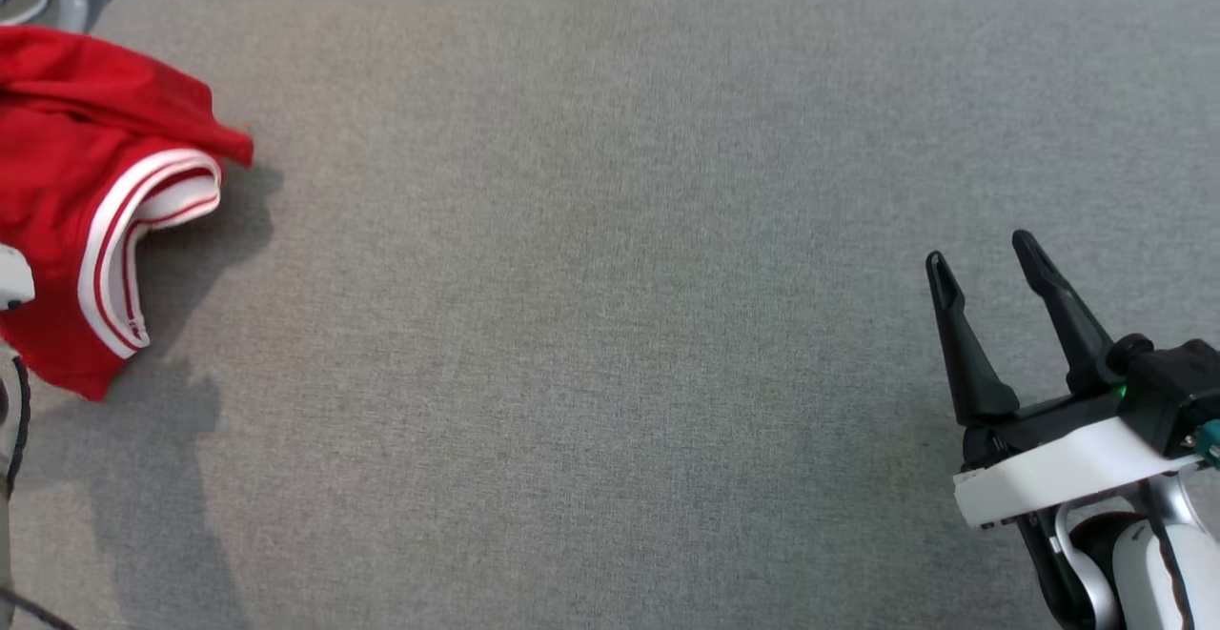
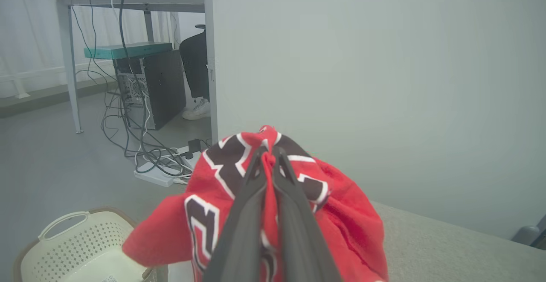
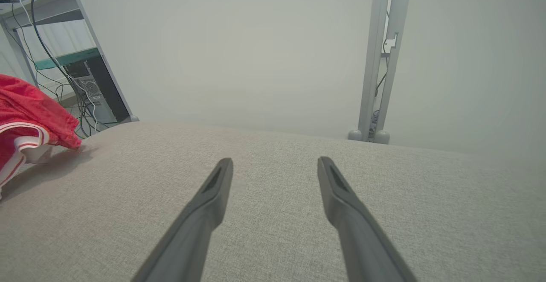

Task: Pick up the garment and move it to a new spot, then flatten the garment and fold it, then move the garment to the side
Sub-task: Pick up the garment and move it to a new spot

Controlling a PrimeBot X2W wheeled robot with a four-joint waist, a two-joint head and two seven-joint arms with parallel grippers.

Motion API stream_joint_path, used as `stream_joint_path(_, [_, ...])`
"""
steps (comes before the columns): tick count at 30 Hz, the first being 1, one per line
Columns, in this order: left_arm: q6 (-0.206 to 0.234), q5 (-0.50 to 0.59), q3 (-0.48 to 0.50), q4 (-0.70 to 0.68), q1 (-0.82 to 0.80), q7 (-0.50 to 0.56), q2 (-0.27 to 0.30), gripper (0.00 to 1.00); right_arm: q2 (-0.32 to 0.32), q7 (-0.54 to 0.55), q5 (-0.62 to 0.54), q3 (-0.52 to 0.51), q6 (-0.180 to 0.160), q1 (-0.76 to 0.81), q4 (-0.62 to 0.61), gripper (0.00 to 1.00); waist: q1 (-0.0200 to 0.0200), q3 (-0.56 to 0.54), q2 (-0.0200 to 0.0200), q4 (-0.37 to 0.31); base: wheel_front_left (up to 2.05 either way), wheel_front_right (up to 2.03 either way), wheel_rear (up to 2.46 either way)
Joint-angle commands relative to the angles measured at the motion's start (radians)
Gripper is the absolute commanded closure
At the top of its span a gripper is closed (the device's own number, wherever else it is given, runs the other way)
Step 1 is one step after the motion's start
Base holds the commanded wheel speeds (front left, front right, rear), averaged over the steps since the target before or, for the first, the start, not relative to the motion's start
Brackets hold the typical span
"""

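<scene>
a grey fabric surface (image 1: 610, 325) is spreading across the head view. in the left wrist view, a cream perforated basket (image 2: 98, 235) is sitting at lower left, and tangled cables (image 2: 147, 156) are trailing below a black computer tower (image 2: 164, 88) at upper left.

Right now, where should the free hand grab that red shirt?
Probably the white-striped trim of the red shirt: it curls up off the grey surface toward the open right hand. Approach from the right, low; the left hand pinches another fold.
</scene>
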Motion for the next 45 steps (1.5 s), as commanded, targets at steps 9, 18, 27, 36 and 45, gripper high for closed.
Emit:
stream_joint_path(9, [0.085, 0.106, 0.079, -0.468, 0.349, -0.003, -0.094, 1.00, 0.013, -0.023, 0.018, -0.008, 0.000, 0.064, 0.029, 0.00, 0.0000, -0.135, 0.0000, -0.016, 0.00, 0.00, 0.00])
stream_joint_path(18, [0.147, 0.127, 0.073, -0.777, 0.616, 0.029, -0.148, 1.00, 0.025, -0.031, 0.025, -0.016, 0.000, 0.099, 0.040, 0.00, 0.0000, -0.185, 0.0000, -0.023, 0.00, 0.00, 0.00])
stream_joint_path(27, [0.162, 0.166, 0.003, -0.937, 0.679, 0.092, -0.160, 1.00, 0.025, -0.025, 0.020, -0.013, 0.000, 0.089, 0.032, 0.00, 0.0000, -0.187, 0.0000, -0.052, 0.00, 0.00, 0.00])
stream_joint_path(36, [0.139, 0.191, -0.085, -0.986, 0.622, 0.138, -0.161, 1.00, 0.030, -0.045, 0.026, -0.005, 0.000, 0.075, 0.028, 0.00, 0.0000, -0.164, 0.0000, -0.182, 0.00, 0.00, 0.00])
stream_joint_path(45, [0.089, 0.224, -0.200, -0.908, 0.511, 0.179, -0.167, 1.00, 0.038, -0.068, 0.041, 0.002, 0.000, 0.058, 0.035, 0.00, 0.0000, -0.103, 0.0000, -0.360, 0.00, 0.00, 0.00])
